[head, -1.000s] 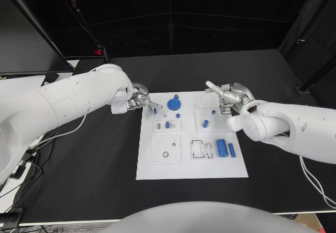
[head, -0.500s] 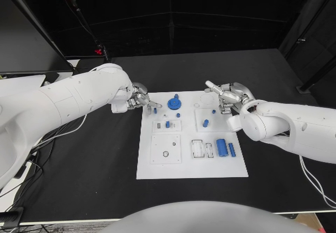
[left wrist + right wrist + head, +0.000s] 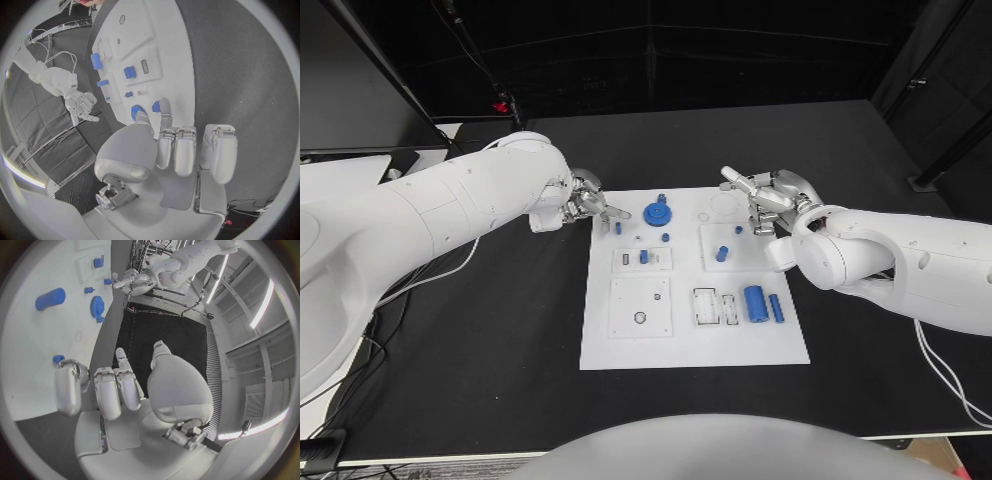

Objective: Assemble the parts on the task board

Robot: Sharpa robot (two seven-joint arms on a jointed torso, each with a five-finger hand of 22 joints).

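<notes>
The black table (image 3: 488,330) is seen spread wide on every side, and at its middle the task board (image 3: 697,345) is laid flat, a white upright rectangle with plenty of dark surface left open to its left, right and near edge. The far part of the board is flanked by the two arms. Raised white panels are carried on it: one square panel (image 3: 643,306) with a small ring, one smaller panel (image 3: 643,259) with a dark slot and a small blue piece, and a panel at upper right where a short blue peg (image 3: 723,254) is seen. At the lower right a row of recesses is shown, with a large blue cylinder (image 3: 756,303) lying in it and a slimmer blue bar (image 3: 777,308) just beside. Near the far edge a blue gear (image 3: 658,214) is found on the board, with a little blue stud (image 3: 666,238) below it.

The left hand (image 3: 593,208) is held at the board's upper left edge, fingers drawn close together beside a small blue pin (image 3: 617,227); whether that pin is touched cannot be told. In the left wrist view the fingers (image 3: 177,150) are seen side by side, pointing over the board (image 3: 181,75).

The right hand (image 3: 769,198) is poised over the board's upper right corner, fingers loosely curled and slightly apart, nothing seen in them.
</notes>
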